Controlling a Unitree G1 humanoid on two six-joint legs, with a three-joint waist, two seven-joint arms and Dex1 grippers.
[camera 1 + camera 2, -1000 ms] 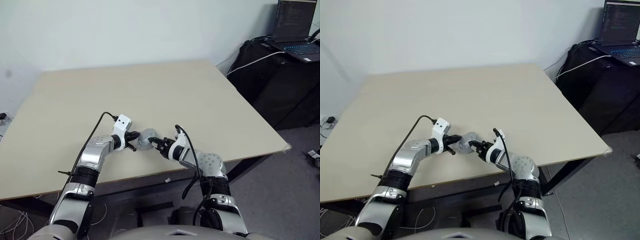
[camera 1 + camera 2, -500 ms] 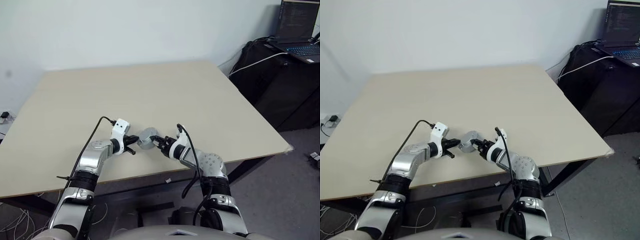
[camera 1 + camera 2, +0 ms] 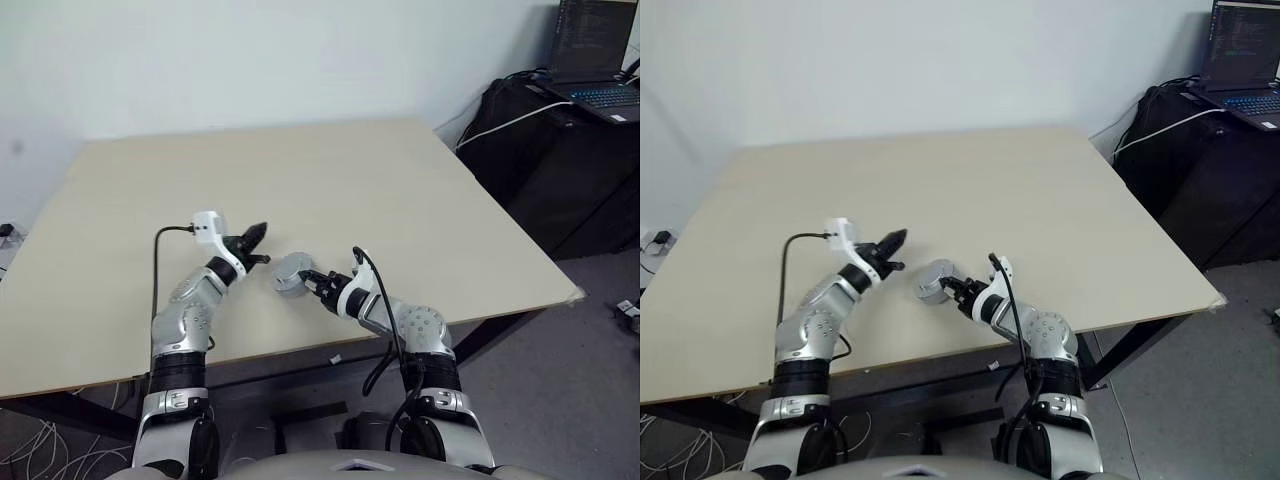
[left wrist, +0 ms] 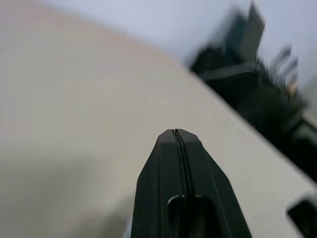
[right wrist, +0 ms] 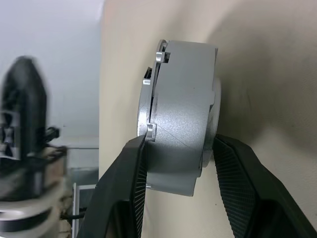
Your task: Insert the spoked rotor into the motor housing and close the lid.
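Motor housing, grey round metal cylinder with its lid on, clamped in your right gripper, left gripper closed on nothing, raised above the beige wooden table.

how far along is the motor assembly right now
Looks nearly done: the motor housing reads as one closed silver drum with the lid seated on its face, no rotor loose. In hand: the right pincer grips it. The left pincer is shut, lifted clear. Left: letting go.
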